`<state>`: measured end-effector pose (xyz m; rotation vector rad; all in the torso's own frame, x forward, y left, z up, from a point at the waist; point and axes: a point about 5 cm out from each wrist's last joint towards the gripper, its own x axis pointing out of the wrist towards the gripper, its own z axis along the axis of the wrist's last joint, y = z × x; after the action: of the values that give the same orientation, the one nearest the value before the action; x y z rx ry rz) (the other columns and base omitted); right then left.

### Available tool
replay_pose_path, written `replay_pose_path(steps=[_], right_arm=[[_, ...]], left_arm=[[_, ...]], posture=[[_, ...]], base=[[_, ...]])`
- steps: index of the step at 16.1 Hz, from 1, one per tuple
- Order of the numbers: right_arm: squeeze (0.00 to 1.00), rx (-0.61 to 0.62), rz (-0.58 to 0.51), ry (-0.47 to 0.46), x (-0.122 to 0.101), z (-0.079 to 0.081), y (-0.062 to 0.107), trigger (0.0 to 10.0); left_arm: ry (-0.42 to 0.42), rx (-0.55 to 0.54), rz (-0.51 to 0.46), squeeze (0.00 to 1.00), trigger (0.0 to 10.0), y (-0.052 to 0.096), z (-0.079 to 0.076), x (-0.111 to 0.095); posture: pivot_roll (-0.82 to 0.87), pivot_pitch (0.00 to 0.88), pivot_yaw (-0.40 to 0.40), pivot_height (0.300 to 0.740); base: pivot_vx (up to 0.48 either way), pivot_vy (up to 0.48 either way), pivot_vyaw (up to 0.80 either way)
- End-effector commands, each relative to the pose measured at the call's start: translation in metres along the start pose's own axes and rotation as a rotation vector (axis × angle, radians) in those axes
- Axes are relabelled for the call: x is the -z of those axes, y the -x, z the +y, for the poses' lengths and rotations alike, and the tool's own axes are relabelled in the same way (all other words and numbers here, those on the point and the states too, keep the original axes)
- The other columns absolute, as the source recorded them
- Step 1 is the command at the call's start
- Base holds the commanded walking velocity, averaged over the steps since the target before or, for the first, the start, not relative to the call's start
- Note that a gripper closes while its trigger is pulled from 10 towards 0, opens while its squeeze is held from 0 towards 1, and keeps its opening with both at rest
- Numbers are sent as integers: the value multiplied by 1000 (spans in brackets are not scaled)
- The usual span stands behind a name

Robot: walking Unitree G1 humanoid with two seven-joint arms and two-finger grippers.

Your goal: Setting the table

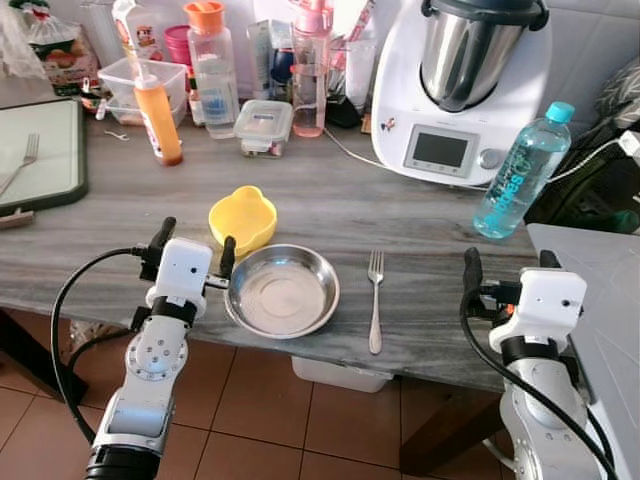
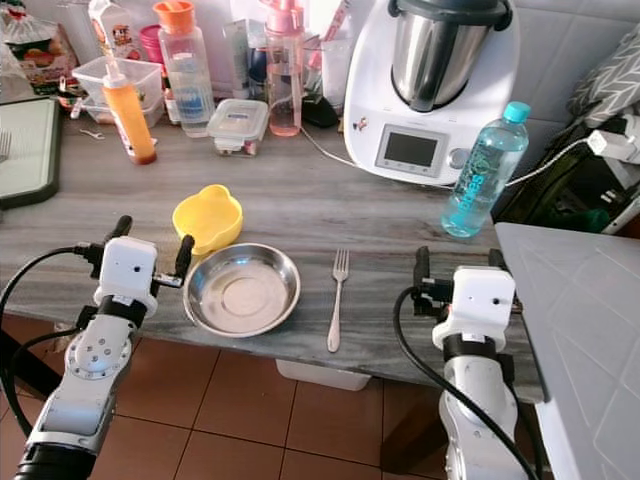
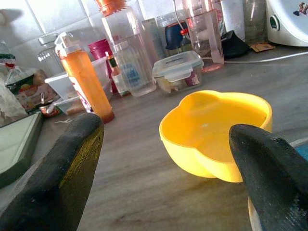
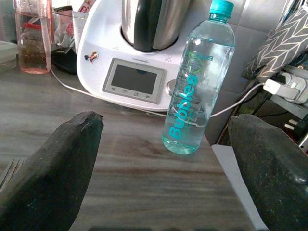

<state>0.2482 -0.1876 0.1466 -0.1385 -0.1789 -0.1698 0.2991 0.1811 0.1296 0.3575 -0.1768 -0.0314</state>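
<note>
A steel plate (image 1: 283,291) lies near the front edge of the grey table (image 1: 330,205). Just behind it sits a yellow bowl (image 1: 242,219), also in the left wrist view as the yellow bowl (image 3: 216,134). A fork (image 1: 375,299) lies to the right of the plate, tines pointing away. My left gripper (image 1: 196,247) hovers open at the plate's left rim, one finger close to the bowl. My right gripper (image 1: 507,266) is open near the table's front right, empty, facing a clear water bottle (image 1: 521,172) with a teal cap.
A white kitchen machine (image 1: 460,85) stands at the back right with its cable across the table. Bottles, an orange sauce bottle (image 1: 158,115) and plastic boxes crowd the back left. A tray (image 1: 40,155) with another fork lies at left. A white surface (image 1: 600,310) borders the right.
</note>
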Motion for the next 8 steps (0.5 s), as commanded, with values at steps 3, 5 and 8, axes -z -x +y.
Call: replay_pose_path(steps=[3,5,8], right_arm=[[0,13,-6,4,-1,-4,-2,10000],[0,16,-5,1,0,-3,-3,10000],[0,15,-9,-1,-1,-3,-5,10000]], left_arm=[[-10,-13,14,0,10000,-3,3,1],[-10,-16,11,0,10000,-4,4,0],[-10,-17,11,0,10000,-6,3,0]], posture=[[231,78,-30,740],[233,77,-28,740],[229,77,-34,740]], base=[[-251,0,0],[-251,0,0],[-260,0,0]])
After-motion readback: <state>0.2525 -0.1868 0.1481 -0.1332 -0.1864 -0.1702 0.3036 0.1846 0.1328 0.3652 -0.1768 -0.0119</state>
